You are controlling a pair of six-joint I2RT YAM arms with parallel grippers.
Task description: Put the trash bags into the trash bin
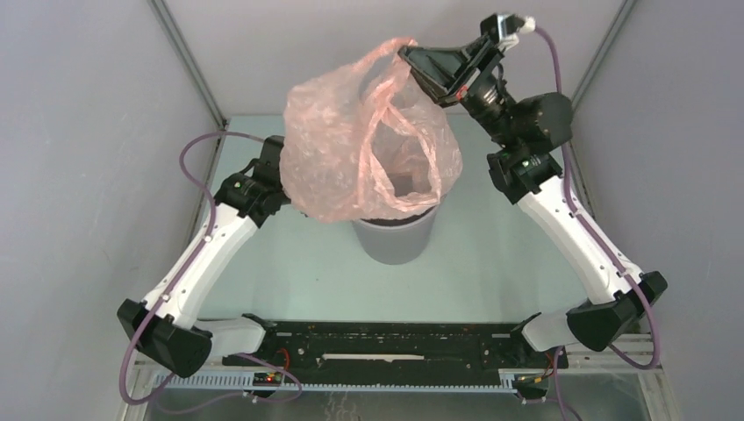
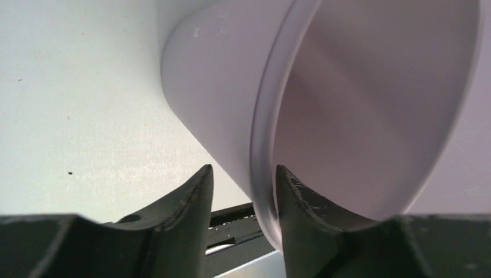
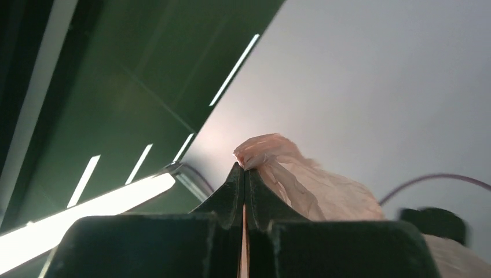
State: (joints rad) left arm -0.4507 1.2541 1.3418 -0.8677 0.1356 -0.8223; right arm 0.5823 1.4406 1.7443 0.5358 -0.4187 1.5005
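Note:
The pale-pink trash bag hangs high over the grey trash bin, its lower part above the bin's mouth. My right gripper is raised at the back and is shut on the bag's top edge. In the right wrist view the right gripper has film pinched at its tips, and the bag falls away to the right. In the left wrist view my left gripper straddles the bin's rim. One finger is inside and one outside, with a gap to the wall, so it is open. From above, the bag hides it.
The bin stands mid-table on the pale green surface. A black rail runs along the near edge between the arm bases. Grey walls close in both sides and the back. Purple cables loop near each arm.

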